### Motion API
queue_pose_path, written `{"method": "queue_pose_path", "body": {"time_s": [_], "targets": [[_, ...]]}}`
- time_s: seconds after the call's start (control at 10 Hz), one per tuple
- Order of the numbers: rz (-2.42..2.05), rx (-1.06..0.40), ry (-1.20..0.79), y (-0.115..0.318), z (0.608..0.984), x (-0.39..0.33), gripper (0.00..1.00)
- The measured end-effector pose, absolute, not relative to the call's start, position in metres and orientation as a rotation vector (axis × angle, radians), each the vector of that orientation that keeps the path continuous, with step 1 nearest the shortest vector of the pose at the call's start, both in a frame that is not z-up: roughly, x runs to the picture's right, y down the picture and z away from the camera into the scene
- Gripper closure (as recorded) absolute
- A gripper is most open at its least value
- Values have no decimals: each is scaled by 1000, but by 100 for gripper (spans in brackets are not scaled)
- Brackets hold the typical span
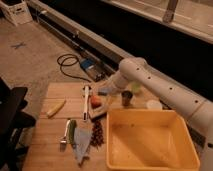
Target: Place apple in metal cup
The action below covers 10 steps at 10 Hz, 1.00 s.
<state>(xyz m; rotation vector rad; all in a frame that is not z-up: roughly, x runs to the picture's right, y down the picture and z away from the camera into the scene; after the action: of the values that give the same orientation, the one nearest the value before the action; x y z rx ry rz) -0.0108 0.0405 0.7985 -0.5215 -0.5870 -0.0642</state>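
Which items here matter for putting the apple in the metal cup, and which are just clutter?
Job: apple, metal cup, claw low beside the apple.
Clutter: yellow bin, pale green cup, white cup, long yellow item.

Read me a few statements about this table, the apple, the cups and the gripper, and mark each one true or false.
1. The apple sits inside the metal cup. False: it lies outside the cup, to its left in the picture.
2. The metal cup stands upright just beyond the yellow bin. True.
3. The gripper hangs over the yellow bin. False: it is low over the wooden table, right by the apple and left of the metal cup.
4. A long yellow item lies on the table, left of the apple in the picture. True.
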Motion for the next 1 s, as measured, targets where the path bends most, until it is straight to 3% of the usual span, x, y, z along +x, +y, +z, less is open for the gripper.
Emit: {"method": "queue_pose_path", "body": {"time_s": [0.4,1.0], "targets": [[-79,-508,-613,24,835,-50,28],[-67,-503,-603,24,839,-48,28]]}}
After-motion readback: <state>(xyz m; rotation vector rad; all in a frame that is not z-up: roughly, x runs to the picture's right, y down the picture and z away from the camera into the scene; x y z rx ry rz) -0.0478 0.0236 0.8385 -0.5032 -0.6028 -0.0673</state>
